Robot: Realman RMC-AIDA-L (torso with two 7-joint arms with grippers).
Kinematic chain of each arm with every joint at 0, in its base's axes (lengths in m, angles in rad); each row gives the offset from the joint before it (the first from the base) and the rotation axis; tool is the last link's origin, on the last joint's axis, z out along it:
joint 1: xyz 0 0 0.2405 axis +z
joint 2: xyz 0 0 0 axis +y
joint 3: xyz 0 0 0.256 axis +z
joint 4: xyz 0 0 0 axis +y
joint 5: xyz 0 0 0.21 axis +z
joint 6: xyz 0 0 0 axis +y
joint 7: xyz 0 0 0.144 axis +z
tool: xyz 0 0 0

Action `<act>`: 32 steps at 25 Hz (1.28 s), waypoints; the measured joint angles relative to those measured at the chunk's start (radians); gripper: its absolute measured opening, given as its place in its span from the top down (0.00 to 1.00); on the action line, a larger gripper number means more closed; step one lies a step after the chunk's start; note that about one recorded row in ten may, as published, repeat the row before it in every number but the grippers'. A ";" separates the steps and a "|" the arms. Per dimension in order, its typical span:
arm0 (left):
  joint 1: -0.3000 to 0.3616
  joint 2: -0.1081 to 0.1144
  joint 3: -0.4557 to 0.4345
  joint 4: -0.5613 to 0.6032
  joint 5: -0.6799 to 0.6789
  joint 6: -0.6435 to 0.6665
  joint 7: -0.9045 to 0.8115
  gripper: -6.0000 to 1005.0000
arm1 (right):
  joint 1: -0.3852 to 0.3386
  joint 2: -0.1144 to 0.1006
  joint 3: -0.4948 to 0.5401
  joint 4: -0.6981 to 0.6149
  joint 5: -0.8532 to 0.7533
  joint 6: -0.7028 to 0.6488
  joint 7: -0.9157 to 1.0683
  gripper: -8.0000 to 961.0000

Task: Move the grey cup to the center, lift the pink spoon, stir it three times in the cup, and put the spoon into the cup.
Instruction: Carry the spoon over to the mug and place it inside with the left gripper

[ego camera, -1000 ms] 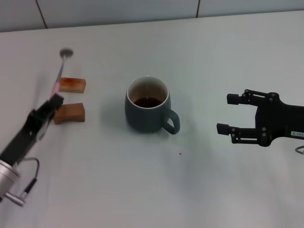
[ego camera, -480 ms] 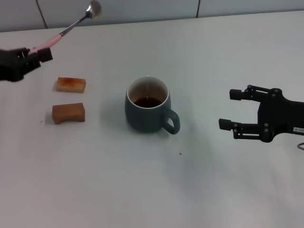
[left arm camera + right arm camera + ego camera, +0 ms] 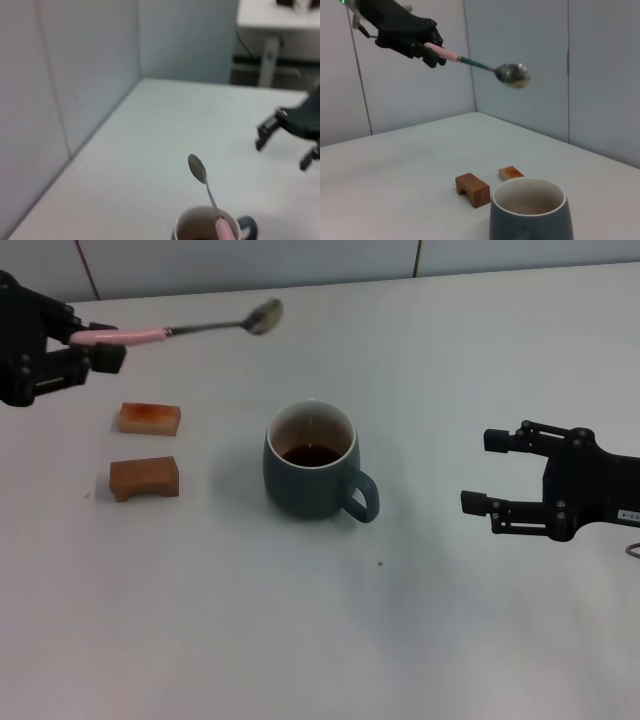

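- The left gripper (image 3: 95, 348) is holding the pink spoon (image 3: 175, 330) by the end of its pale handle, fingers clamped on it, high above the table (image 3: 300, 640).
- From those fingers the spoon is running out roughly level, handle first, then metal stem, with the bowl at the far tip, pointing towards the robot's right and the middle of the table.
- The grey cup (image 3: 312, 475) is standing upright below and beyond the spoon's bowl, nearer the robot and further right than the fingers; spoon and cup are well apart, nothing touching.
- Judging from this, the next move needs the bowl tipped downward and carried over the cup's mouth, where dark liquid is showing.
- Two wooden blocks (image 3: 147, 448) are lying on the table just below the left gripper's side, between it and the cup.
- The right gripper (image 3: 478, 473) is hovering well to the cup's right, fingers apart and holding nothing; the cup's handle is facing its side.
- The left arm is clearly the one placed for stirring.
- No readable writing or brand is showing anywhere.
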 joint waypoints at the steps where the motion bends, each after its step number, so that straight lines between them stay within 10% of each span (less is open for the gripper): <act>1: -0.013 -0.001 0.015 0.019 0.018 0.013 -0.006 0.85 | 0.000 0.000 0.000 0.000 0.000 0.000 0.000 0.15; 14: -0.205 -0.072 0.198 0.099 0.312 0.050 -0.015 0.84 | 0.001 0.000 -0.007 0.001 0.000 -0.002 0.005 0.15; 32: -0.278 -0.081 0.301 0.073 0.452 0.026 0.023 0.82 | 0.000 -0.001 -0.004 -0.001 -0.002 -0.018 0.013 0.15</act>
